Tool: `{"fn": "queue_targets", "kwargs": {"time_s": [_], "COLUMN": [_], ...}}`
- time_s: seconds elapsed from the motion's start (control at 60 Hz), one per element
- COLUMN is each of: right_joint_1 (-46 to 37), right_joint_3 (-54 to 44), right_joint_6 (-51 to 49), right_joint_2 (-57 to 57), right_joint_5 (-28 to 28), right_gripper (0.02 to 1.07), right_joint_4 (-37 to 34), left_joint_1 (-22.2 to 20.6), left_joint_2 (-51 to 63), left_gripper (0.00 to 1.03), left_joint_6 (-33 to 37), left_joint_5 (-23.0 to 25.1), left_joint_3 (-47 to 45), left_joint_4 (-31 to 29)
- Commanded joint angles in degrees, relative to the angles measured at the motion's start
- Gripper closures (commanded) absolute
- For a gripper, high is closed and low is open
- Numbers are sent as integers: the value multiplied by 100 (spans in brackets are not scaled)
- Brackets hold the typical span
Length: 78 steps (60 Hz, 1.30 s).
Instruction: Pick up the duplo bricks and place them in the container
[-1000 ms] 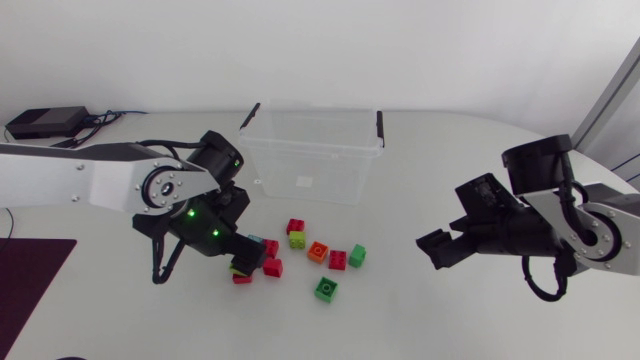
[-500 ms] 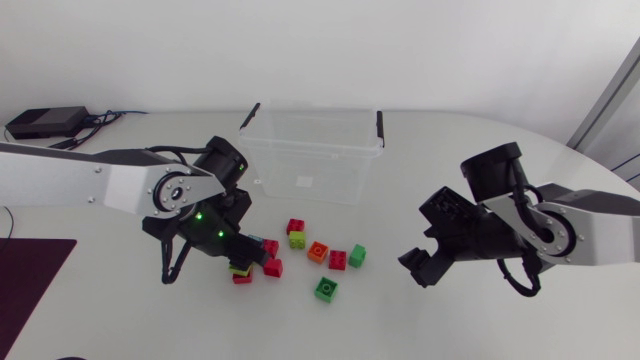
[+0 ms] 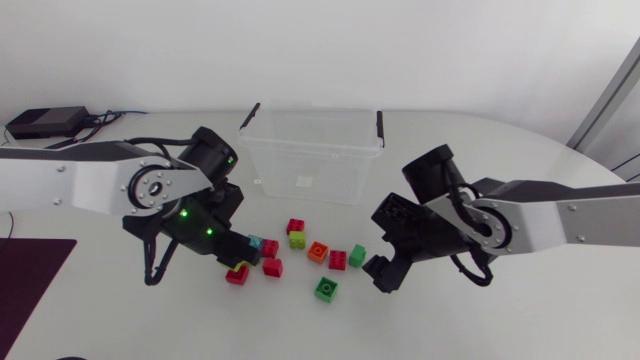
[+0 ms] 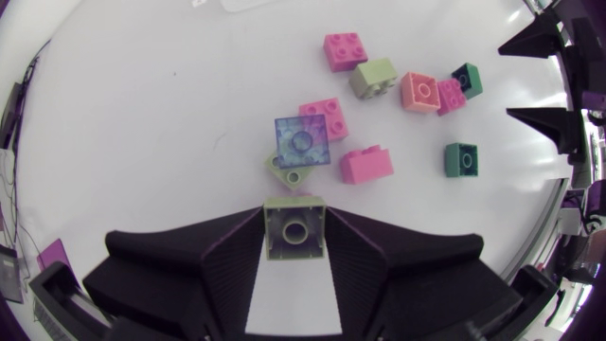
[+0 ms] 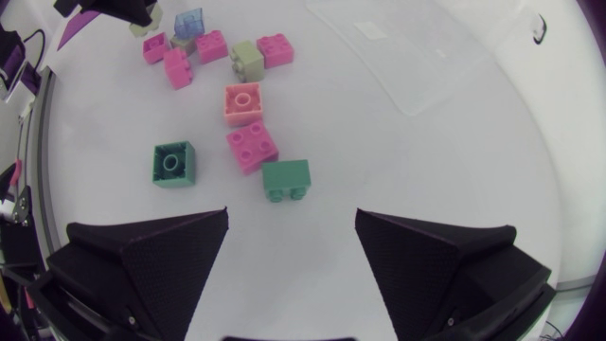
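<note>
Several duplo bricks lie in front of the clear container (image 3: 262,160): red (image 3: 295,226), yellow-green (image 3: 297,240), orange (image 3: 318,251), green (image 3: 326,289) and blue (image 3: 255,243). My left gripper (image 3: 238,262) is at the left end of the cluster, shut on a yellow-green brick (image 4: 294,227) held between both fingers just over the table. Ahead of it sit a blue brick (image 4: 303,142) and pink-red bricks (image 4: 366,165). My right gripper (image 3: 378,268) stands open beside a green brick (image 3: 357,256). That green brick (image 5: 286,178) lies just ahead of its fingers, which hold nothing.
The container has black handle clips and stands at the back middle. A black box with cables (image 3: 45,122) is at the back left. A dark mat (image 3: 30,290) lies at the front left. Bare table lies in front of the bricks.
My left gripper has closed on the yellow-green brick at the cluster's left end. My right arm has swung left from the table's right side to the green brick.
</note>
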Motion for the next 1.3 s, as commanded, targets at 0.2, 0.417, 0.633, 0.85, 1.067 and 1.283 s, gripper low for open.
{"fn": "queue_targets", "kwargs": {"time_s": [0.2,0.417,0.633,0.85,1.067,1.283], "right_joint_1": [418,471,453,453,366,251], "right_joint_3": [373,539,636,504,619,988], "right_joint_6": [-31,-40,-92,-101,-110,-110], "right_joint_2": [877,1246,1519,1141,455,-72], "right_joint_5": [331,410,410,410,410,410], "right_gripper": [13,28,62,74,74,74], "right_joint_4": [297,482,526,333,-81,-590], "left_joint_1": [356,663,830,751,716,672], "left_joint_2": [-796,-1139,-1165,-708,250,1190], "left_gripper": [66,66,66,65,65,64], "left_joint_6": [286,321,198,39,-31,-13], "left_joint_5": [284,539,811,908,899,899], "left_joint_3": [429,692,815,1141,1940,2485], "left_joint_4": [-127,400,1270,2105,2632,3186]}}
